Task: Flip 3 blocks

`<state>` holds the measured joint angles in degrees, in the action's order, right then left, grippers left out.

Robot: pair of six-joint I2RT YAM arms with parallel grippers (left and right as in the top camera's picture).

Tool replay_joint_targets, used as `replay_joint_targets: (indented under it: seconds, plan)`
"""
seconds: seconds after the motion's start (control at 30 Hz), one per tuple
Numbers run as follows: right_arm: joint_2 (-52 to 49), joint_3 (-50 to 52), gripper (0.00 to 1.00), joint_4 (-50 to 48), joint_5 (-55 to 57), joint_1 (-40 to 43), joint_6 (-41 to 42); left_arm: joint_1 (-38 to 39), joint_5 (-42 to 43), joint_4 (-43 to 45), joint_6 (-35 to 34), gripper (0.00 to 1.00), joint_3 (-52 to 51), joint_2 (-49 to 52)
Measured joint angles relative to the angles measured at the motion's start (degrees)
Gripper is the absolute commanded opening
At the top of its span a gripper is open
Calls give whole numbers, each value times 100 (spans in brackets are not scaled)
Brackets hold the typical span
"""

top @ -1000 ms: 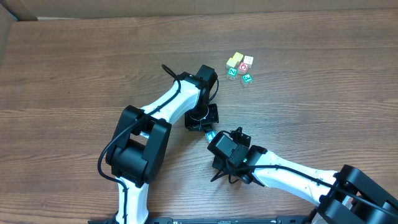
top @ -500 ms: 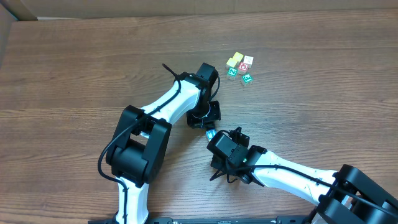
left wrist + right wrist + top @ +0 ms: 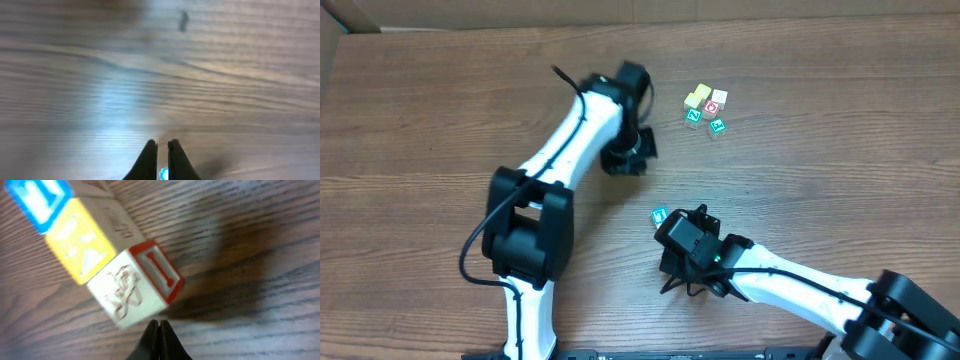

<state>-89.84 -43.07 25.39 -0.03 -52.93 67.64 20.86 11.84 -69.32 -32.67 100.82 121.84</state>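
In the right wrist view three blocks lie in a slanted row on the wooden table: a blue-faced block [image 3: 35, 197] farthest, a yellow block [image 3: 82, 242] in the middle, and a cream-white block [image 3: 135, 287] with red print nearest. My right gripper [image 3: 160, 326] is shut, its tips right at the white block's lower corner. From overhead only the blue block [image 3: 659, 215] shows, beside the right gripper [image 3: 676, 235], whose body hides the other two. My left gripper [image 3: 623, 160] hangs shut over bare wood, well up-left of the row, its fingertips [image 3: 150, 148] pointing at the table.
A cluster of other small cubes sits at the back: a bright yellow cube [image 3: 697, 97], a red-marked cube [image 3: 716, 101] and two green-marked cubes [image 3: 693, 116] [image 3: 717, 126]. A cardboard edge [image 3: 340, 20] borders the top left.
My left arm has swung up and to the left, away from the blue block, which now lies uncovered. The right gripper has stayed where it was.
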Motion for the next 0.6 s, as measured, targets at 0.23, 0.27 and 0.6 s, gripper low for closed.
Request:
replay_joint_targets:
  seconds: [0.23,0.27,0.6]
  plan:
    - [481,-557,4,1696,79,310,-839,-155,-586,-1067,201,4,223,-92]
    - [483,-673,4,1808,55,422,-938,-146,-640,-1126,243,4,225,-92]
    - [479,-1088,4,2006,-608,1652,-1808,354,-857,-1239,299,4,114,-96]
